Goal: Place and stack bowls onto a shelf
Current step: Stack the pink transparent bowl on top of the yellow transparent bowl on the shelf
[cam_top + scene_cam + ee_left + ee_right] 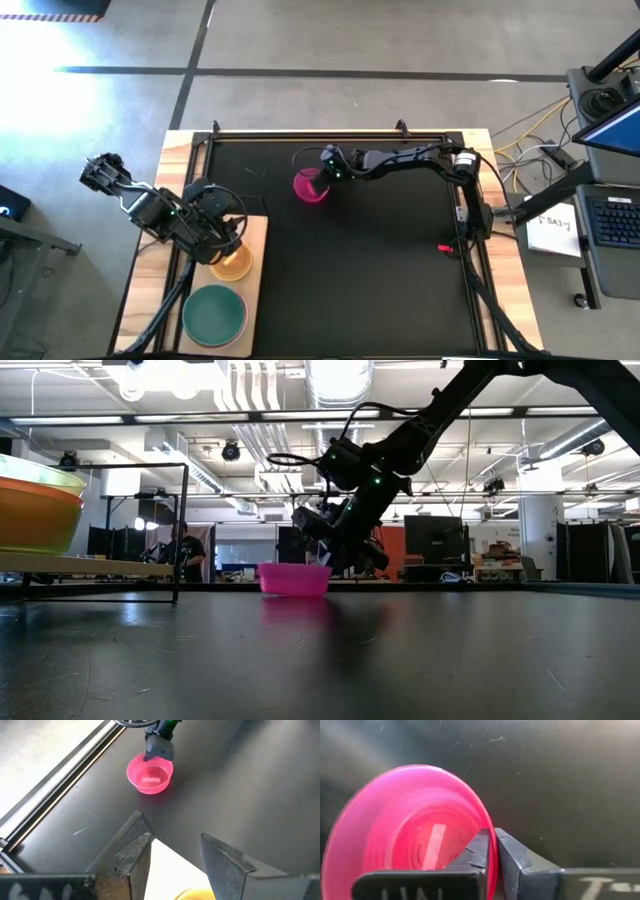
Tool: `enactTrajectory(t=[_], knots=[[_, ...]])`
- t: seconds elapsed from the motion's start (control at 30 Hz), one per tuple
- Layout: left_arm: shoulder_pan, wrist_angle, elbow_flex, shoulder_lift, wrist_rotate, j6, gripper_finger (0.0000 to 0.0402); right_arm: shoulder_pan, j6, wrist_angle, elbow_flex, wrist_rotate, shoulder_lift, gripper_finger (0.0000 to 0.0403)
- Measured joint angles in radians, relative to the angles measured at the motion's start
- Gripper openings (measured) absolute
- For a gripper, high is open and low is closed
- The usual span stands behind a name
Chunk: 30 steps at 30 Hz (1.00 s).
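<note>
A magenta bowl [309,189] [294,579] [149,775] stands with its base on the black mat, toward the far middle of the table. My right gripper [325,173] [492,847] is shut on its rim. My left gripper [175,845] [228,243] hangs open above the light wooden shelf [258,290] at the near left, holding nothing. Just under it, a yellow bowl [233,264] [192,895] rests on the shelf. A teal-green bowl [214,312] sits on the shelf nearer the front edge. My right gripper pinches the magenta bowl's rim [491,851] on the bowl's far right side. One finger is inside the bowl and the other outside the wall. The fingers slant down from the table's right. The bowl stays upright with its base on the mat [294,593].
The black mat [380,270] covers most of the table. A thin metal frame [330,133] runs along the far and side edges. A small red object [445,248] lies by the right arm's base. A keyboard and cables lie beyond the table's right edge.
</note>
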Motion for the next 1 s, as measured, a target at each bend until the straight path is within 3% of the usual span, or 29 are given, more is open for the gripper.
enactTrajectory(t=[0.23,0.63,0.8,1.0], knots=[[0.000,0.008,0.000,0.012,-0.078,0.000,0.0153,0.000,-0.094,-0.019,0.025,0.024,-0.069,0.0009],[0.044,0.101,0.000,0.098,-0.387,0.001,0.0153,0.007,-0.338,-0.035,0.072,0.222,-0.342,0.0008],[0.157,0.238,-0.001,0.132,-0.372,0.045,0.0153,0.007,-0.356,-0.121,0.071,0.229,-0.426,0.0008],[0.367,0.473,-0.001,0.167,-0.104,0.251,0.0153,0.009,-0.357,-0.303,0.070,0.230,-0.473,0.0008]])
